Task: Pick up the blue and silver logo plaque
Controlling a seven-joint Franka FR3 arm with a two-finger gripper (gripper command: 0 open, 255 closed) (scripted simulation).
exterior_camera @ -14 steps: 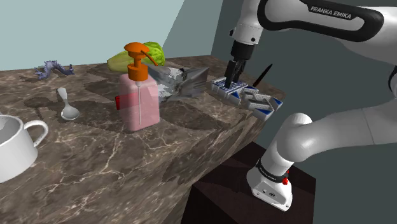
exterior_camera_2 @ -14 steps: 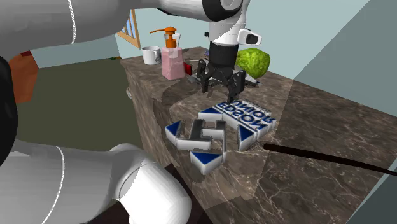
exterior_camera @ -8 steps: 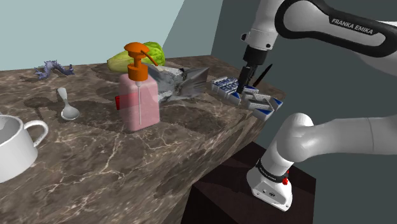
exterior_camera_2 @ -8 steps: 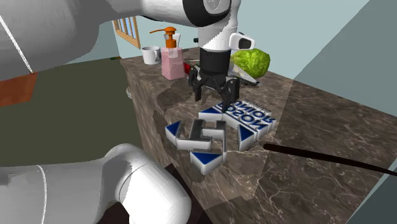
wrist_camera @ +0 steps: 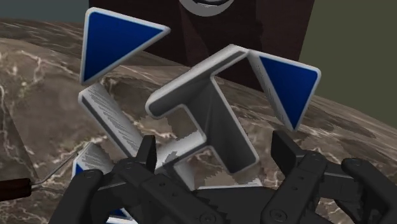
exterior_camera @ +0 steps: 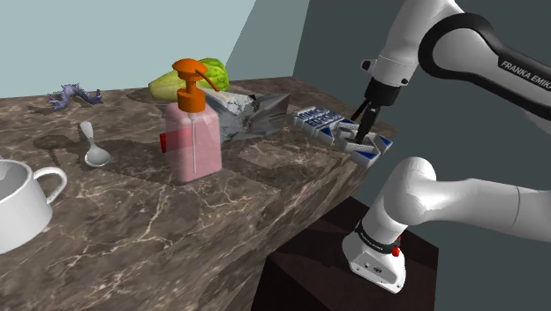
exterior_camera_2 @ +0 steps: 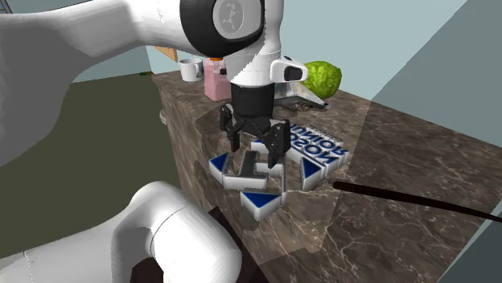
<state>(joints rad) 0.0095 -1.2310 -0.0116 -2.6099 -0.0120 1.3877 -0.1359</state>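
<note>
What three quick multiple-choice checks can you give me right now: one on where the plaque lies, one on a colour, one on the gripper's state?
1. Where on the counter does the plaque lie?
A. at its middle
B. at the end by the robot's stand, near the edge
C. at the end farthest from the stand

2. What colour is the pump of the soap bottle?
A. green
B. black
C. orange

3. What state is the gripper in?
A. open, over the plaque
B. shut on the plaque
C. shut on nothing

Answers:
1 B: the shoulder view shows it at the counter's end above the stand.
2 C: the pump is orange above a pink body.
3 A: in the wrist view the fingers stand apart with the plaque's silver part between them.
</note>
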